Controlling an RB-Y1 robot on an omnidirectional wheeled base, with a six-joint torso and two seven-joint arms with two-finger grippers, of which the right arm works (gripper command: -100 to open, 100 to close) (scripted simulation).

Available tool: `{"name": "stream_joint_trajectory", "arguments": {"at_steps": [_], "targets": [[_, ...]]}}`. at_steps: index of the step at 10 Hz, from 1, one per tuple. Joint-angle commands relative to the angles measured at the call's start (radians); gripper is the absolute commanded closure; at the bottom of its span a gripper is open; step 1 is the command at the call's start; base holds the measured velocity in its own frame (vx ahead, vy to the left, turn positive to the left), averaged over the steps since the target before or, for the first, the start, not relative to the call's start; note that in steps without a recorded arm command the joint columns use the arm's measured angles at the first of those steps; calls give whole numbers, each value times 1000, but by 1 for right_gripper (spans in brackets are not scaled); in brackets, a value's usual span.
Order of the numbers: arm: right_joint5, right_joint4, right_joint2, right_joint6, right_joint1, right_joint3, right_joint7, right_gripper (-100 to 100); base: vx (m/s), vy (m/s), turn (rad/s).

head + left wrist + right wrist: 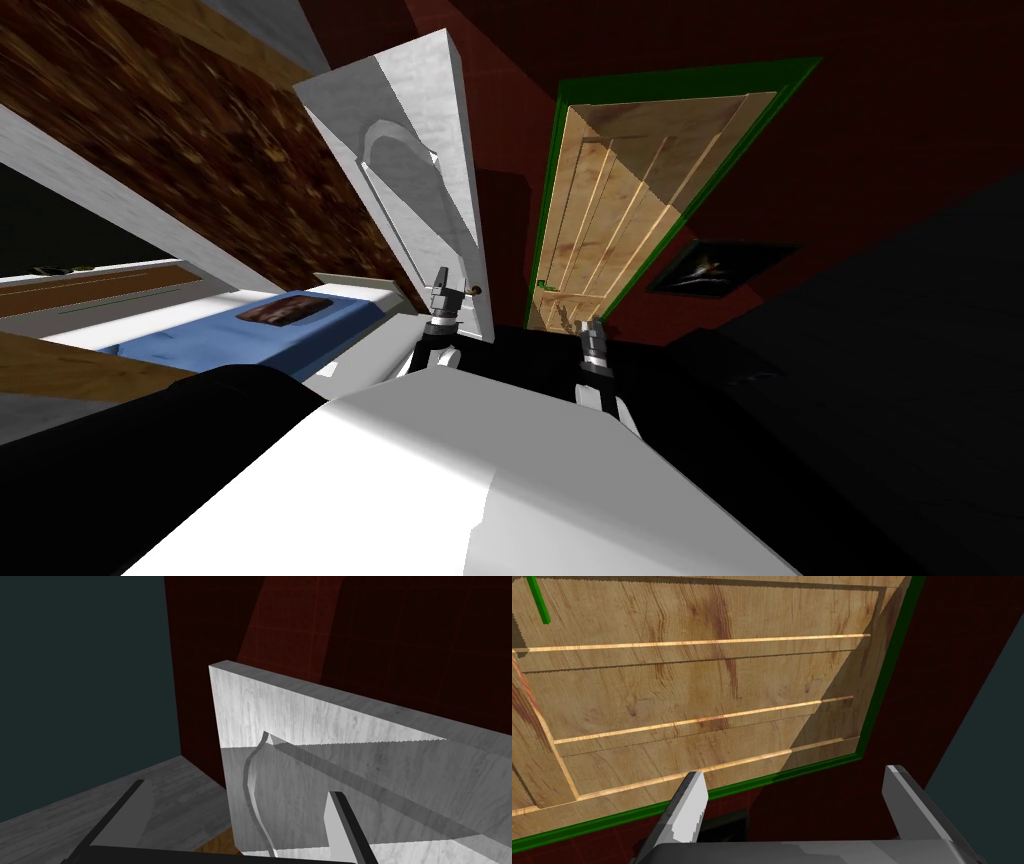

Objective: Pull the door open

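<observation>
Knob (478,290) beside left hand (441,276), white door (420,130)

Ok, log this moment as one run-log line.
left end effector open, near knob of white door | right end effector open, facing wooden door in green frame | white door ajar, not gripped

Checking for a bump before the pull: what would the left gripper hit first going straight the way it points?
Probably the white door: its edge and panelled face stand right ahead of the left gripper, between its open fingers. Depth is unclear, but it looks close.
</observation>
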Motion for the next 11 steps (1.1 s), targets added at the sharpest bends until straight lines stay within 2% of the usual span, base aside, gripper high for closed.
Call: {"name": "stream_joint_trajectory", "arguments": {"at_steps": [1, 2, 3, 11], "targets": [[4, 38, -5, -3, -14, -4, -8, -100, 105, 30, 26], [7, 65, -8, -8, -24, -6, -13, -100, 104, 36, 25], [7, 65, -8, -8, -24, -6, -13, -100, 64, 13, 5], [28, 288, -28, -50, -102, -28, -54, -100, 94, 22, 28]]}}
